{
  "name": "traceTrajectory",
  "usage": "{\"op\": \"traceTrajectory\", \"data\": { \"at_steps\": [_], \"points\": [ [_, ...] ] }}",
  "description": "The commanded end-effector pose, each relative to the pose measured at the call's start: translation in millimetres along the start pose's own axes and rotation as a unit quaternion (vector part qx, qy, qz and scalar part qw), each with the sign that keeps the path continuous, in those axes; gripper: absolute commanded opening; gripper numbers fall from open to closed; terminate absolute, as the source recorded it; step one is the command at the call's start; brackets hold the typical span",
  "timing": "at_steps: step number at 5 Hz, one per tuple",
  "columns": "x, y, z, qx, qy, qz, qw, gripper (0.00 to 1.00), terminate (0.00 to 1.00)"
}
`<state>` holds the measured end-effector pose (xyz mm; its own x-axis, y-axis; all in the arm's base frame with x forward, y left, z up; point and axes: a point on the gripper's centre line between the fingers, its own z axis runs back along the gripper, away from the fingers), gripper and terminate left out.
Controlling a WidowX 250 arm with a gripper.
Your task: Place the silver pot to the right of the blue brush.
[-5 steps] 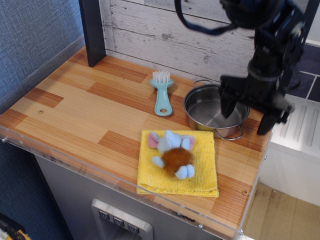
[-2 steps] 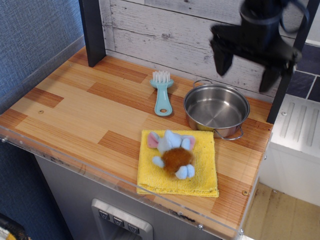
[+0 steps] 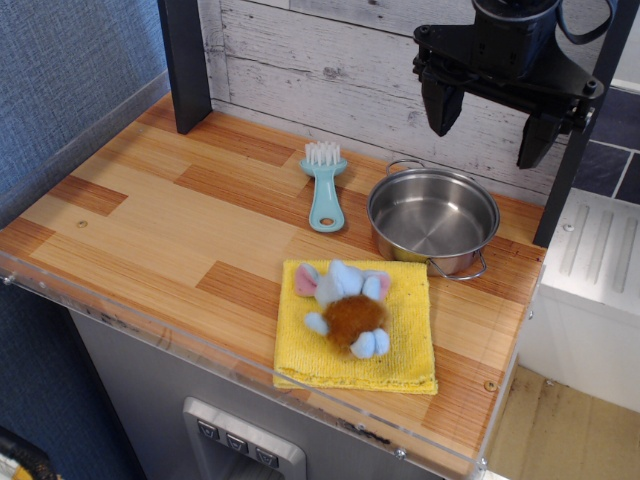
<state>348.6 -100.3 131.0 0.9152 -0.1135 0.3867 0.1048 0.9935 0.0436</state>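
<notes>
Bare tabletop (image 3: 150, 215) left of brush (image 3: 324, 185); pot (image 3: 433, 218), cloth (image 3: 355, 330) crowding right.

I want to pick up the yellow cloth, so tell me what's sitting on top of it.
A small plush mouse lies on the yellow cloth, toward its back half. The cloth under the toy is covered, so I cannot see that patch.

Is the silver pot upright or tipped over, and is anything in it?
Upright and empty: the pot sits flat on the counter, its bare shiny bottom showing.

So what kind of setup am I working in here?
Probably a toy kitchen: a wood-pattern laminate countertop, a whitewashed plank backsplash, and a shallow shiny steel pot beside a light-blue plastic scrub brush.
</notes>
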Motion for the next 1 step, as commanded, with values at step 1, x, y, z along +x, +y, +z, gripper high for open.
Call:
{"op": "traceTrajectory", "data": {
  "at_steps": [1],
  "points": [
    [-2.6, -2.8, 19.1, -0.003, -0.025, 0.002, 0.9997, 1.0, 1.0]
  ]
}}
